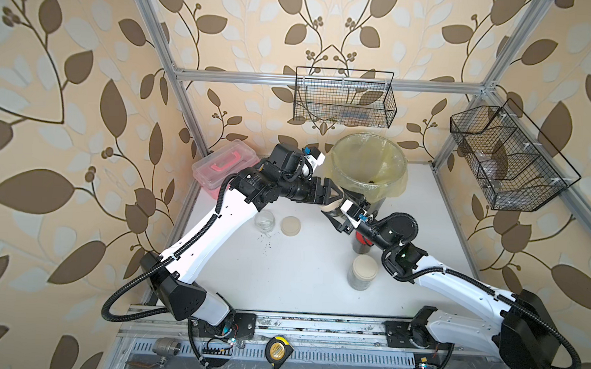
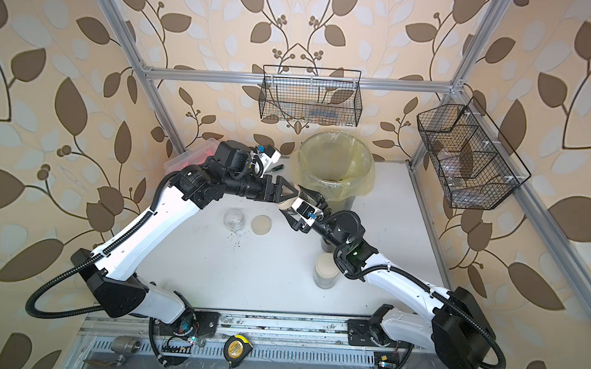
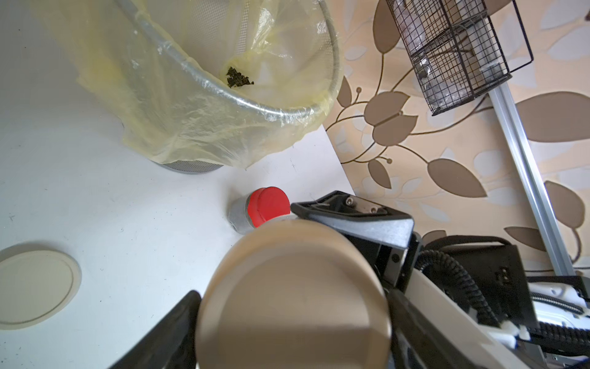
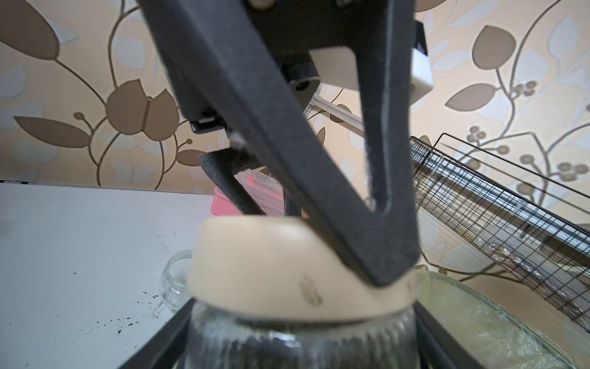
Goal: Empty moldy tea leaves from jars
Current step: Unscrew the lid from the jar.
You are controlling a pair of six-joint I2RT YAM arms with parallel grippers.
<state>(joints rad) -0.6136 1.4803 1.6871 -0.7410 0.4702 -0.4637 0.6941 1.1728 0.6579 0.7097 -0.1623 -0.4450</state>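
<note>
My right gripper [image 1: 346, 211] [image 4: 300, 345] is shut on a clear glass jar [image 4: 287, 338] with dark tea leaves [image 4: 242, 348] inside, held beside the bin. My left gripper [image 1: 334, 202] [image 3: 293, 319] is open around that jar's beige lid [image 3: 293, 287] [image 4: 271, 265], one finger on each side. A red-lidded jar [image 3: 268, 206] [image 1: 362, 241] stands partly under my right arm. Another beige-lidded jar [image 1: 364, 269] stands nearer the front. An open empty jar [image 1: 264, 221] sits beside its loose lid [image 1: 290, 225]. A clump of tea leaves [image 3: 238, 78] lies in the bin.
The grey bin [image 1: 401, 183] with a yellowish liner stands at the back of the table. A pink toolbox [image 1: 224, 167] sits at the back left. Dark specks [image 1: 267, 240] dot the table near the open jar. Wire baskets [image 1: 346, 98] [image 1: 507, 160] hang on the frame.
</note>
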